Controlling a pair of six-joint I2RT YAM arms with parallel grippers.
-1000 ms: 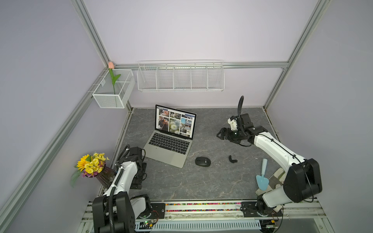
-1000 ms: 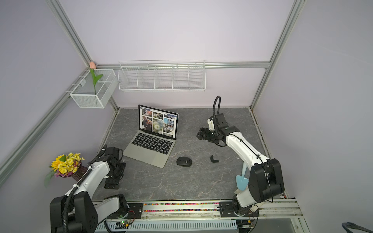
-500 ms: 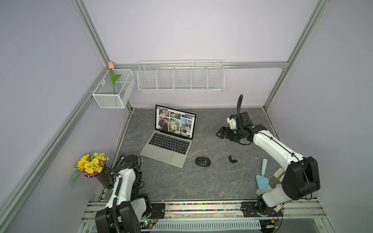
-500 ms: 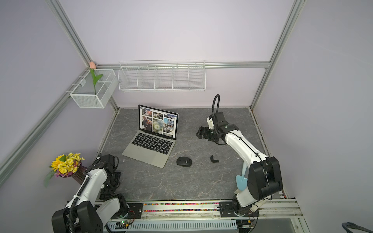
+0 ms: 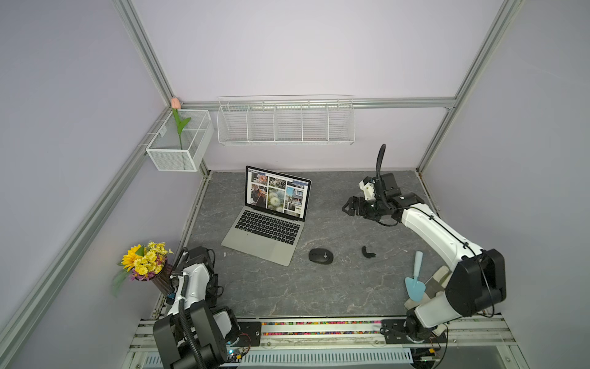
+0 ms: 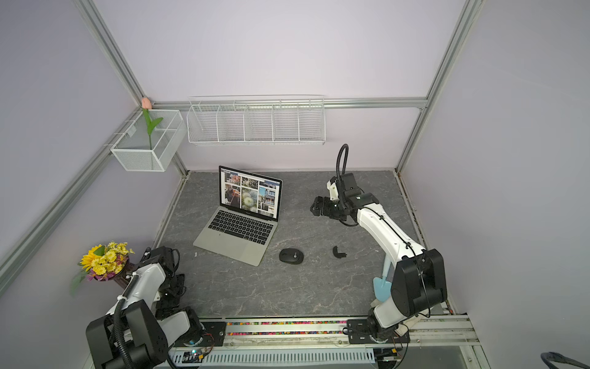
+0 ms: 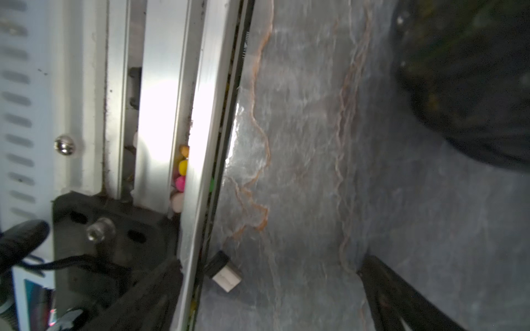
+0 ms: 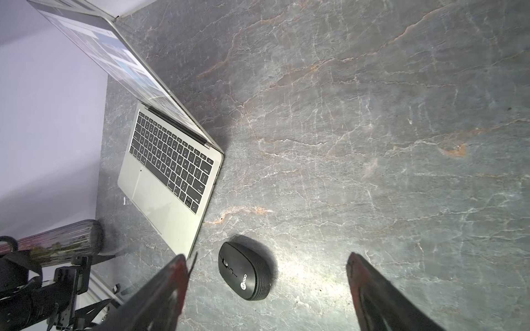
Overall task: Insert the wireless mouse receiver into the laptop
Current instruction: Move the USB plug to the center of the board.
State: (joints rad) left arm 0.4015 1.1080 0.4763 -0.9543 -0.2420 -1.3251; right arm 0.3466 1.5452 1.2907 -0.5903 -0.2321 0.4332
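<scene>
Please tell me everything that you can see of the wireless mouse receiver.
The wireless mouse receiver is a tiny stub: black plastic-looking cap, short silver metal plug. It lies flat on the grey stone-look table, cap end close to the aluminium rail at the table's edge; contact there is unclear. The open left claw hangs over it without touching it; nothing grips it.

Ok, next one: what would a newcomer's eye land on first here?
The open laptop, its screen lit with a photo grid, sits left of centre on the table. The right end effector hangs open over the rear right, and yellow flowers stand at the left edge. The tiny wireless mouse receiver lies beside the front rail.
</scene>
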